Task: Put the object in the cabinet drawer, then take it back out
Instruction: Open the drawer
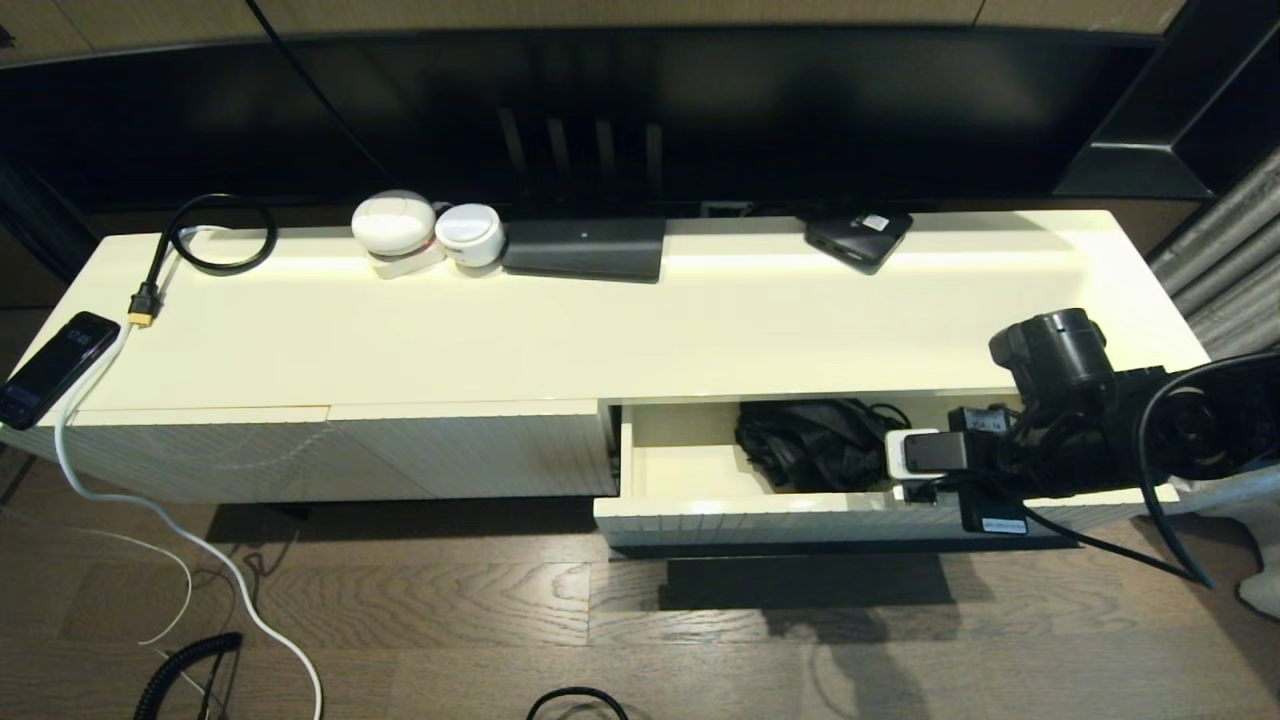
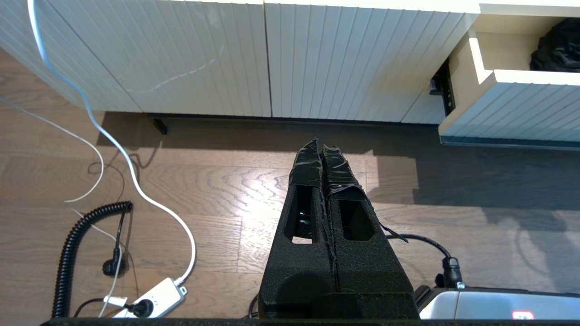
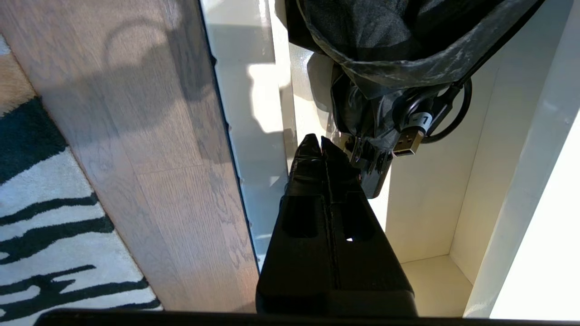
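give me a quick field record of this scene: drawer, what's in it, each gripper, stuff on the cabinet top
drawer: cabinet drawer pulled open, at the cabinet's right end
contents: black bundle with a coiled black cable beside it
right gripper: right gripper fingers shut, over the open drawer, tips next to the bundle; whether it grips anything is unclear
left gripper: left gripper fingers shut, empty, parked over the wood floor
cabinet top: phone at the left end, two white round devices, black flat box
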